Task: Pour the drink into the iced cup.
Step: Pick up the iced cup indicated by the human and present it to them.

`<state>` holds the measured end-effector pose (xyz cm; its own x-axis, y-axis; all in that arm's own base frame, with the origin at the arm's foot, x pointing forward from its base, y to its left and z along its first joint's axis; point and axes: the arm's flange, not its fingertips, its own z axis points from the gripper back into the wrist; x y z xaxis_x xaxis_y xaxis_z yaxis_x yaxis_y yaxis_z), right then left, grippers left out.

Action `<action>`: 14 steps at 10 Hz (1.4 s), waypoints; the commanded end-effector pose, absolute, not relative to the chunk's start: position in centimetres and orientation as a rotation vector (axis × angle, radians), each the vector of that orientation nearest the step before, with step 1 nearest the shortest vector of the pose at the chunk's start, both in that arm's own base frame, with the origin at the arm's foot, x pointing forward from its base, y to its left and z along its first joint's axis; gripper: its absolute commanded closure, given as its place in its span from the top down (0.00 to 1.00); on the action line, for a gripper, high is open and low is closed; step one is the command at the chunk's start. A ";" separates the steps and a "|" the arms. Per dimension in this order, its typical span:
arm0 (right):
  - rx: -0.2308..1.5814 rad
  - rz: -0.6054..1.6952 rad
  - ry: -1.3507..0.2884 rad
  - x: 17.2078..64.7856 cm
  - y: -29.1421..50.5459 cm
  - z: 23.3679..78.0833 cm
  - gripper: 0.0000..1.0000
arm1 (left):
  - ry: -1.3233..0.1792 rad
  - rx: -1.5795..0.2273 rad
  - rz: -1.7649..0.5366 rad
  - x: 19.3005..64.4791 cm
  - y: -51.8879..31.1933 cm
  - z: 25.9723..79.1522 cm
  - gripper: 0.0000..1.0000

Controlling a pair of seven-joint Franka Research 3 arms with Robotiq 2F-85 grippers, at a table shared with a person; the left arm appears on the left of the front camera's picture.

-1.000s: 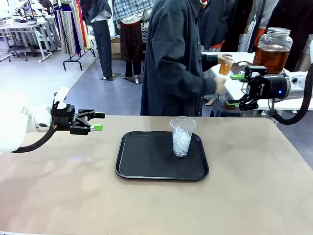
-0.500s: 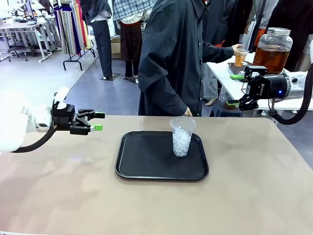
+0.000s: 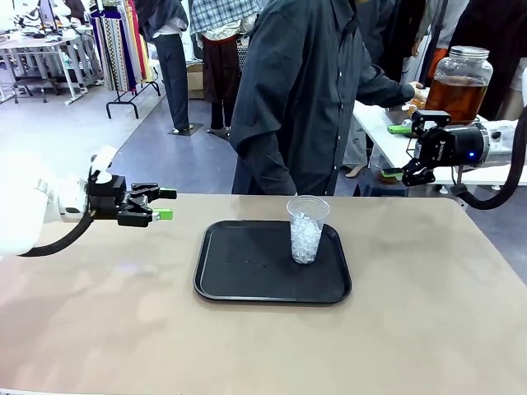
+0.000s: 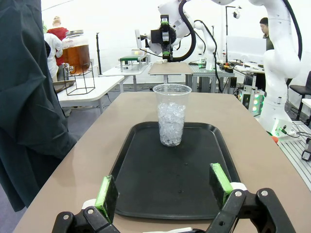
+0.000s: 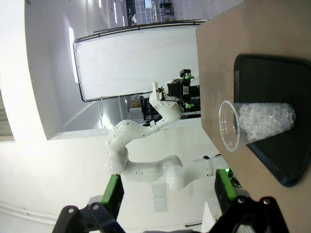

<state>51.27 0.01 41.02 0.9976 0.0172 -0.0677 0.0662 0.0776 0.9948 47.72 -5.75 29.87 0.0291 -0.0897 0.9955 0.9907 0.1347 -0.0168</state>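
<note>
The iced cup [image 3: 306, 230], a clear plastic cup half full of ice, stands upright at the right of a black tray [image 3: 247, 280]. The drink [image 3: 455, 97] is amber liquid in a lidded glass jar on a side table at the back right. A person's hand [image 3: 416, 88] reaches to the jar. My left gripper [image 3: 167, 204] hovers open at the table's left, well apart from the cup. My right gripper [image 3: 395, 151] hangs open beyond the far right edge. The left wrist view has the cup [image 4: 171, 115] straight ahead of the gripper [image 4: 164, 187]; in the right wrist view the cup [image 5: 255, 124] lies sideways.
The person in a dark coat [image 3: 296, 99] stands at the table's far side, turned to the side table. The jar [image 4: 77, 51] sits on a black wire stand. Bare tabletop [image 3: 428, 313] surrounds the tray. Clothes racks and other people stand farther back.
The person has carried a small cup of amber liquid to the right, up to the jar, and leaned that way. Both arms and the iced cup have stayed still.
</note>
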 end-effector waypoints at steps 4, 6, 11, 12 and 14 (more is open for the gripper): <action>1.492 -0.036 0.063 51.3 0.1 41.2 1.00 | -1.183 -1.050 -1.137 47.8 -5.9 30.0 1.00; 1.492 -0.036 0.063 51.3 0.1 41.2 1.00 | -1.183 -1.050 -1.137 47.8 -5.9 30.0 1.00; 1.492 -0.036 0.063 51.3 0.1 41.2 1.00 | -1.183 -1.050 -1.137 47.8 -5.9 30.0 1.00; 1.492 -0.036 0.063 51.3 0.1 41.2 1.00 | -1.183 -1.050 -1.137 47.8 -5.9 30.0 1.00; 1.492 -0.036 0.063 51.3 0.1 41.2 1.00 | -1.183 -1.050 -1.137 47.8 -5.9 30.0 1.00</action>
<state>51.27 0.01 41.02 0.9976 0.0172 -0.0677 0.0661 0.0776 0.9948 47.72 -5.75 29.87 0.0291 -0.0897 0.9955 0.9907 0.1347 -0.0168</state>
